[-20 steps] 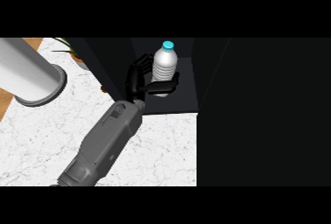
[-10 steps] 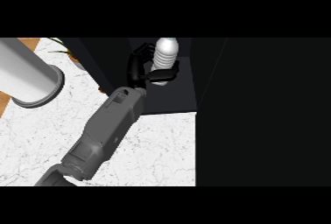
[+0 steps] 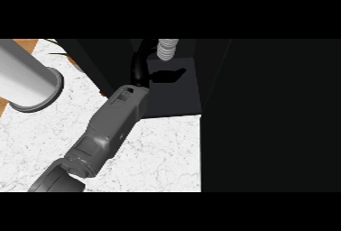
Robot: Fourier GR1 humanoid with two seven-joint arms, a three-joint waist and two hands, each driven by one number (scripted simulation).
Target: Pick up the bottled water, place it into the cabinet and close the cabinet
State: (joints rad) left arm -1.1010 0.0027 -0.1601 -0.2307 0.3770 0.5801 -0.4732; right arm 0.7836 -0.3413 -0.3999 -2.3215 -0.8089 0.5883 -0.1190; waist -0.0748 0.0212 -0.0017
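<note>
The bottled water [image 3: 167, 48], ribbed and clear, stands inside the dark cabinet [image 3: 173, 97] at the picture's top; its cap is cut off by the upper band. My left hand [image 3: 140, 65] reaches into the cabinet from the lower left. Its black fingers curl up along the bottle's left side and the thumb [image 3: 168, 74] sticks out just below the bottle's base. The grey forearm [image 3: 110, 128] slants across the white counter. My right hand shows nowhere.
A large grey cylinder [image 3: 26, 85] stands on the marble counter [image 3: 153, 153] at the left. A tall black panel [image 3: 273, 117] of the cabinet fills the right half of the view. A wooden strip [image 3: 5, 107] shows at the far left edge.
The bottle has moved farther up into the cabinet, so that its cap has left the view. The forearm has followed, reaching deeper.
</note>
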